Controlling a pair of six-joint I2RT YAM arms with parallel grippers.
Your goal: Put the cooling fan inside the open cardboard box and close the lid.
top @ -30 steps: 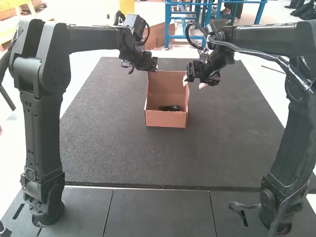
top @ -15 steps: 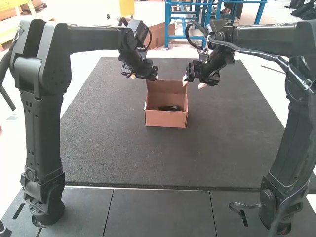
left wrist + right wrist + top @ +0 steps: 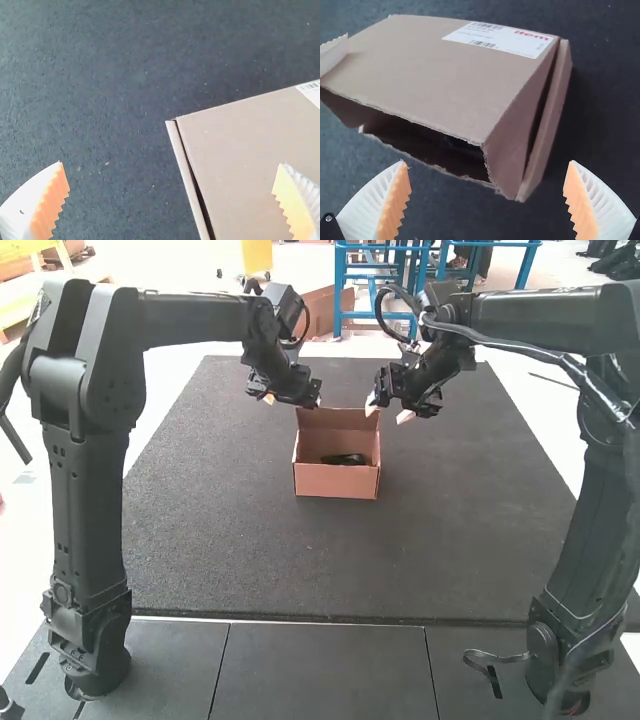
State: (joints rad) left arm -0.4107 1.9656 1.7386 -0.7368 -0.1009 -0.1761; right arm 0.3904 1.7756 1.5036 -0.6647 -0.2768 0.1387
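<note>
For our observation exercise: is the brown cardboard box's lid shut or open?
Open: the flat brown cardboard lid tilts above the box, a dark gap beneath; the black fan shows inside.

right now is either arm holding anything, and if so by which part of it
Nothing is held. The left gripper and right gripper hang by the far corners of the cardboard box, fingers spread open and clamped on nothing.
</note>
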